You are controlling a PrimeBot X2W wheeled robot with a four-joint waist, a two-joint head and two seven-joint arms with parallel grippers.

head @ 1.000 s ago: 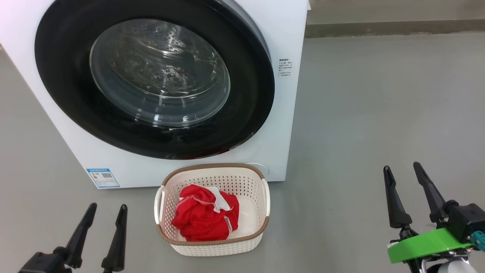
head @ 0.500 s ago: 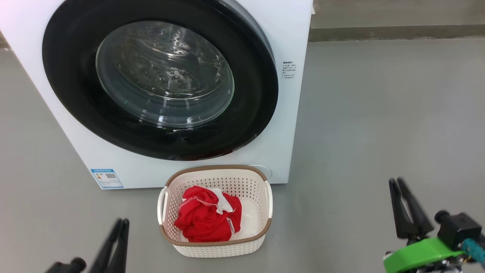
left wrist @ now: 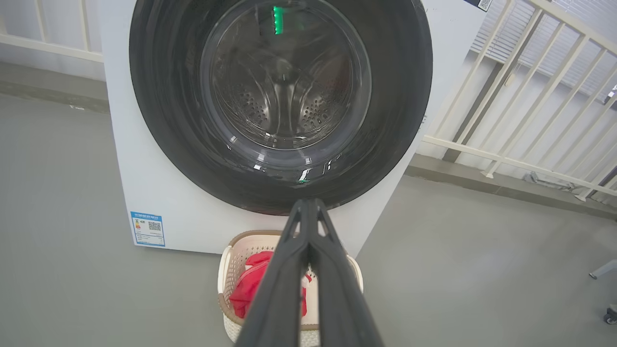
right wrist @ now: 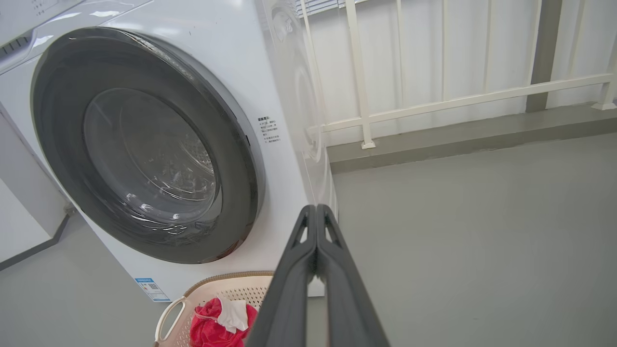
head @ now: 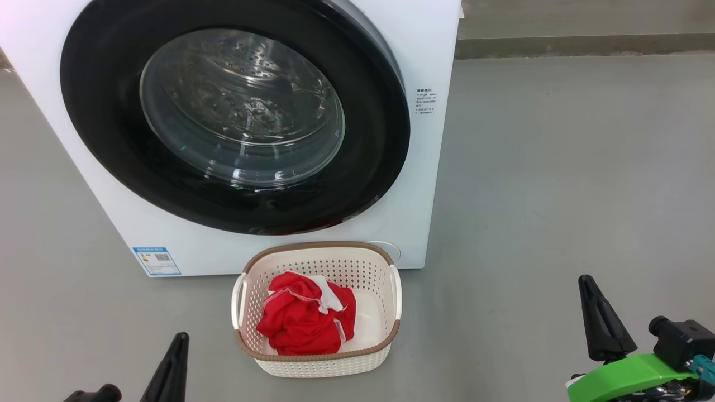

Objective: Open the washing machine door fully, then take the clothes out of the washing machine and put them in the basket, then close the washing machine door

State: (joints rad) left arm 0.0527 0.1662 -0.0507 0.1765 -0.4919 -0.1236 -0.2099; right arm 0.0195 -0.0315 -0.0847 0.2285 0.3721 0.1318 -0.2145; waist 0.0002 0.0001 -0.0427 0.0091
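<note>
Now, washing machine door (head: 241,106): sitting flat against the front of the washing machine (head: 425,184), black rim looking flush in both wrist views; the latch is hidden, so the catch cannot be confirmed.
Drum (left wrist: 284,103): showing through the glass as bare perforated steel; nothing red is showing inside.
Clothes (head: 304,324): lying bunched in the basket, red with a white piece on top, piled toward the side of the washing machine carrying the blue sticker (head: 156,261).
Basket (head: 318,365): standing on the floor (head: 558,167) just in front of the washing machine, below the door's lower edge; near the front panel, apparently not touching.
Left gripper (left wrist: 308,207): fingers pressed together, pinching nothing; hanging low, well out in front of the washing machine, pointing at the door's lower rim.
Right gripper (right wrist: 316,212): fingers pressed together, gripping nothing; hanging out beyond the washing machine's corner on the robot's right, well apart from the door.
Step in hand: judged to be the tail end; unloading and door-closing are both looking done.
Next move: probably only a check. If the latch is not catching, it is calling for closed fingertips pressing the black rim straight in toward the washing machine, passing above the basket.
</note>
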